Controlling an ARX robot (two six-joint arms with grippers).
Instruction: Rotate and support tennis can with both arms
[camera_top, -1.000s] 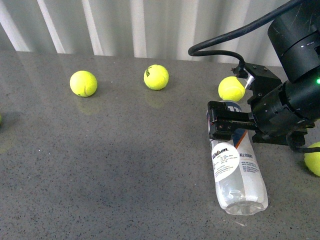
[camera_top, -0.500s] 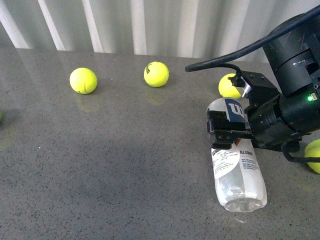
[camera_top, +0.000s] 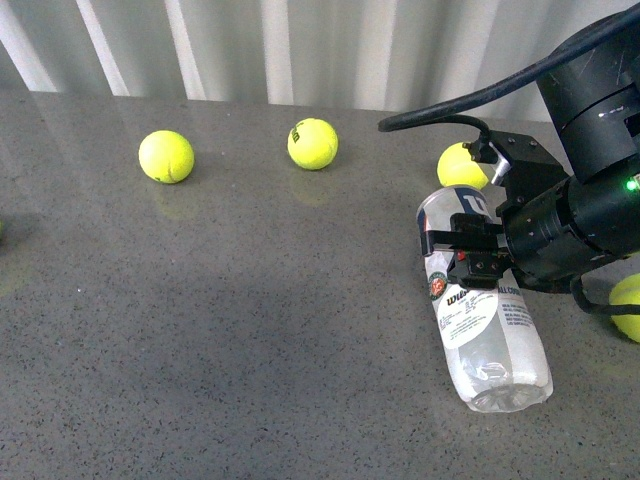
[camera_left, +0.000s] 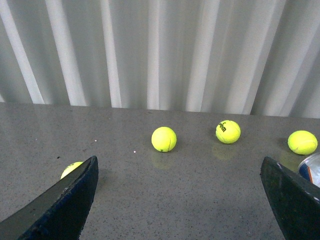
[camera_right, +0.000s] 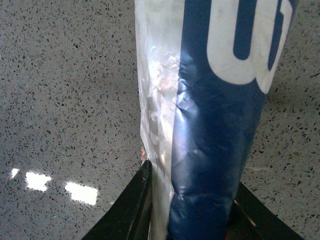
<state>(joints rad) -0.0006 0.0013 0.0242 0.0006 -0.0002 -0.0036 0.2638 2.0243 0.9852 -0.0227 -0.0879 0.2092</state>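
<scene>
The tennis can (camera_top: 482, 310), a clear dented tube with a navy and white Wilson label, slants on the grey table at the right, its far end raised and its clear near end resting on the surface. My right gripper (camera_top: 462, 252) is shut on its upper part from the right. In the right wrist view the navy label of the can (camera_right: 215, 115) fills the frame, pinched between two black fingers (camera_right: 131, 205). My left gripper (camera_left: 180, 200) is open over bare table, nothing between its fingers; a sliver of the can (camera_left: 311, 167) shows at the edge.
Yellow-green tennis balls lie on the table: one at the far left (camera_top: 166, 156), one in the middle back (camera_top: 312, 143), one behind the can (camera_top: 460, 165), one at the right edge (camera_top: 627, 305). White corrugated wall (camera_top: 300, 45) stands behind.
My right gripper has lifted the can's far end and swung it: the raised end went up, the near clear end slid right.
</scene>
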